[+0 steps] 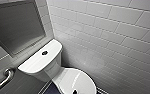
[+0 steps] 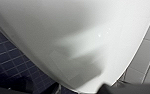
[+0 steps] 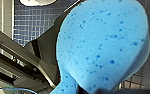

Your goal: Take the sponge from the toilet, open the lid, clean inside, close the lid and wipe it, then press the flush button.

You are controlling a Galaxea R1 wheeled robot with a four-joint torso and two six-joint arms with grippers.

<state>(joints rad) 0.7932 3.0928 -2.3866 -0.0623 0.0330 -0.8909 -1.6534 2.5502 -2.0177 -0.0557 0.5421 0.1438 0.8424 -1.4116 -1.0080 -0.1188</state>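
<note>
Sponge (image 3: 101, 47): bright blue, porous, narrow end apparently pinched by right gripper (image 3: 64, 83); dark blue tiled floor (image 3: 31, 25) behind.
Toilet (image 1: 56, 75): white, against white tiled wall (image 1: 103, 37).
Lid (image 1: 76, 81): down over bowl.
Flush button (image 1: 44, 52): on tank (image 1: 36, 63) top.
Grab bar (image 1: 4, 78): beside tank.
</note>
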